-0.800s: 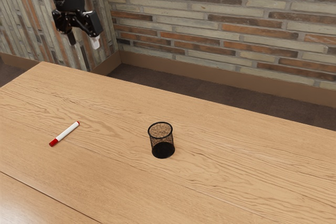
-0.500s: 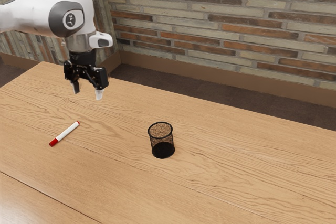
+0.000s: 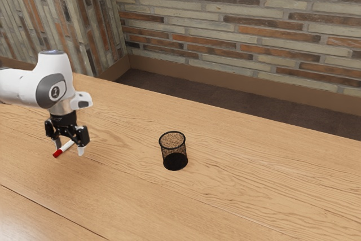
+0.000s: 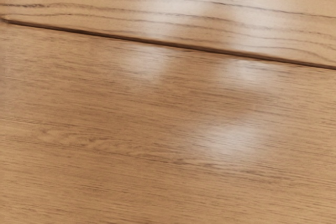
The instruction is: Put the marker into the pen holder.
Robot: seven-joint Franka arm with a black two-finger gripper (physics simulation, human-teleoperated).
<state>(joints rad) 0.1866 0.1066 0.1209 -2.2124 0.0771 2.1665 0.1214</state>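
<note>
i have the gripper (image 3: 69,148) low over the wooden table (image 3: 254,184), with its fingers (image 3: 80,151) spread apart; the marker (image 3: 58,153) lies on the wood under the hand, its red cap pointing toward the exterior view's lower left, and its white barrel runs back between the fingers as i see them from the side; from this angle i can't quite tell whether either finger touches it; the pen holder (image 3: 175,163), a round black mesh cup, stands upright and well apart from the hand, toward the exterior view's right; a brick wall (image 3: 242,26) rises beyond the table; in the wrist view i get bare wood grain with pale patches of shine, and a dark seam (image 4: 184,48) crossing it at a slight slant.
</note>
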